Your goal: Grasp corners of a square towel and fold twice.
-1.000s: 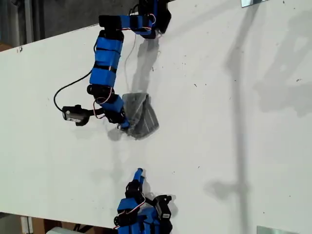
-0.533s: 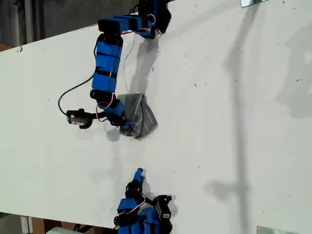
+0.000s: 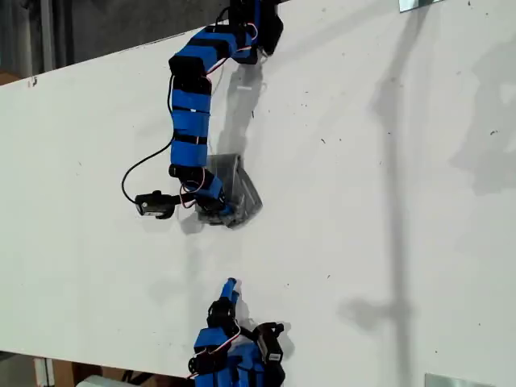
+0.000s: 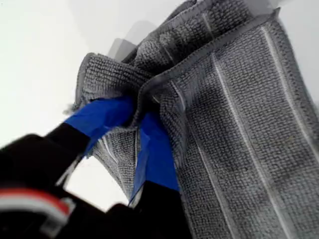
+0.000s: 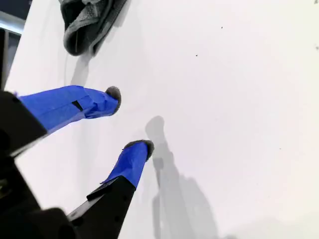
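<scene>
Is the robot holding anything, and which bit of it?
My first gripper pinches the towel at a bunched edge fold. My second gripper holds nothing.

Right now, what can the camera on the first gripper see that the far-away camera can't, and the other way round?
Only the first wrist view shows the towel's pale stripes and looped weave close up, with fabric bunched between the blue fingers of my first gripper. Only the exterior view shows the whole white table, both blue arms, and my second gripper hanging open and apart from the cloth. Both show the same thing: the grey towel crumpled, with my first gripper shut on it.
</scene>
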